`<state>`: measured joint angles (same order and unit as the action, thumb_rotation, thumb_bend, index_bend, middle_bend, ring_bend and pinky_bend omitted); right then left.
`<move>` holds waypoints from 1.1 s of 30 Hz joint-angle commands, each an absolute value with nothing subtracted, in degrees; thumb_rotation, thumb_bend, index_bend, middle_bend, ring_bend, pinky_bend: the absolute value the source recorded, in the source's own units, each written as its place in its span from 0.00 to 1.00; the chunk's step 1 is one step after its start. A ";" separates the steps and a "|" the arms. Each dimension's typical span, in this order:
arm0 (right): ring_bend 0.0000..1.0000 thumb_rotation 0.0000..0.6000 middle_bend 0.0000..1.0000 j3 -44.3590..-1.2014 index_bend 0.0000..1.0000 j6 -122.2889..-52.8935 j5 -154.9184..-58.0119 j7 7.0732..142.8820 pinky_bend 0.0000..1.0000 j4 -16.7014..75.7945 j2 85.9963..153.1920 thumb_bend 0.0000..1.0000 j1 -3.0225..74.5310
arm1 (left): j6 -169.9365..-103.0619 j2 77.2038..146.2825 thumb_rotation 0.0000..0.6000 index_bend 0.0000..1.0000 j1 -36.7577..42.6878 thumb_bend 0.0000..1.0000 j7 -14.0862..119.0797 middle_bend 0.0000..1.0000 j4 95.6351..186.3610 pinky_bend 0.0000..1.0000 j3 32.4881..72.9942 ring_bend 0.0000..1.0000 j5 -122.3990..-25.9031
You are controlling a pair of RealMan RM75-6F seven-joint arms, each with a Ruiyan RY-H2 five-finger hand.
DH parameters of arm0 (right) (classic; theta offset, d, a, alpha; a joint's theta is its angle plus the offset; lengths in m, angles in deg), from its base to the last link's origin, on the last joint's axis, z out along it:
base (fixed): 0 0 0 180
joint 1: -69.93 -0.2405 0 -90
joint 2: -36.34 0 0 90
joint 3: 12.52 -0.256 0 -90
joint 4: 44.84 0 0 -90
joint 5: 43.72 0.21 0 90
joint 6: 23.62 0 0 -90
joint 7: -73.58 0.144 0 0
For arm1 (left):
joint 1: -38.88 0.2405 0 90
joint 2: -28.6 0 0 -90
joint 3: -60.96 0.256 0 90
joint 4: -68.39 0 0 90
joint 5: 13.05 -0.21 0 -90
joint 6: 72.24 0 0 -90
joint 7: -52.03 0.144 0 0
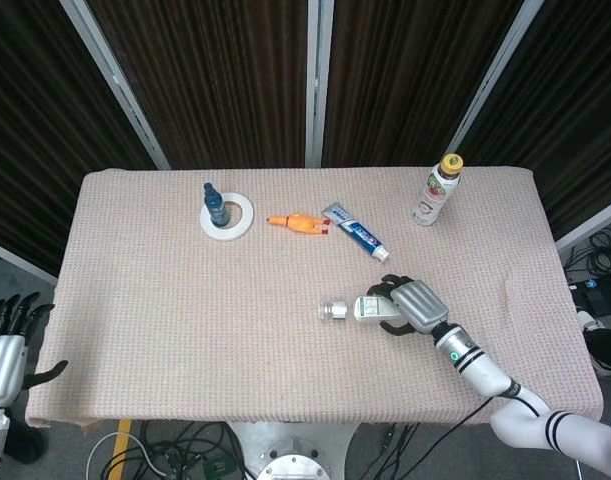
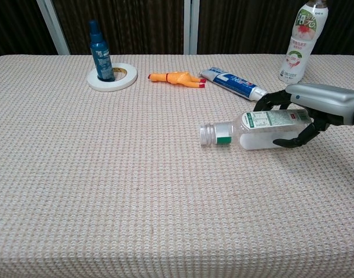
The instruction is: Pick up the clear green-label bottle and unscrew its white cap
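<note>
Two hands showed in the head view. The right hand (image 1: pixel 413 304) lay over the base end of the clear green-label bottle (image 1: pixel 370 309), fingers curled round its body; the bottle lay on its side on the worktop (image 1: pixel 185 320), right of centre, white cap (image 1: pixel 331 311) pointing left. The left hand (image 1: pixel 3 352) hung off the worktop's near-left corner, fingers apart, holding nothing. Other items, one each: blue spray bottle (image 1: pixel 213 205) standing inside a white tape roll (image 1: pixel 228 217), orange rubber toy (image 1: pixel 294 223), toothpaste tube (image 1: pixel 355 232), yellow-capped drink bottle (image 1: pixel 436 190).

Chest view: right hand (image 2: pixel 307 113) wrapped the bottle (image 2: pixel 263 128), fingers over the top and thumb under the near side. Cap (image 2: pixel 207 134) was free and unobstructed. The bottle had not cleared the worktop.

Judged step: grasp stage of the pick-up. Next move would call for a firm hold, a lift, then bringing the left hand across to twist the cap.
</note>
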<state>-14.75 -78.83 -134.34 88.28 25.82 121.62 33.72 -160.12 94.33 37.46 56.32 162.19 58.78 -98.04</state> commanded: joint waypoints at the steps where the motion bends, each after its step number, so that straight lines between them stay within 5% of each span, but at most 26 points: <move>1: 0.27 1.00 0.43 -14.56 0.52 -81.85 -135.75 92.06 0.40 24.00 122.86 0.35 34.08 | -160.02 93.96 1.00 0.19 36.86 0.06 56.15 0.08 162.38 0.00 58.59 0.01 -99.00; 16: 0.34 1.00 0.51 -12.80 0.64 -99.11 -144.16 114.79 0.53 20.87 127.78 0.45 35.06 | -155.35 94.42 1.00 0.19 23.07 0.06 41.78 0.08 164.90 0.01 54.43 0.01 -113.32; 33: 0.34 1.00 0.53 -15.51 0.66 -97.88 -143.14 114.63 0.54 25.35 130.81 0.57 30.55 | -150.20 104.13 1.00 0.19 11.40 0.06 41.95 0.08 164.82 0.01 50.98 0.01 -114.84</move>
<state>-15.43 -98.01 -143.17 114.75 25.22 130.70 30.67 -150.43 103.53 11.93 41.37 165.08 51.25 -114.94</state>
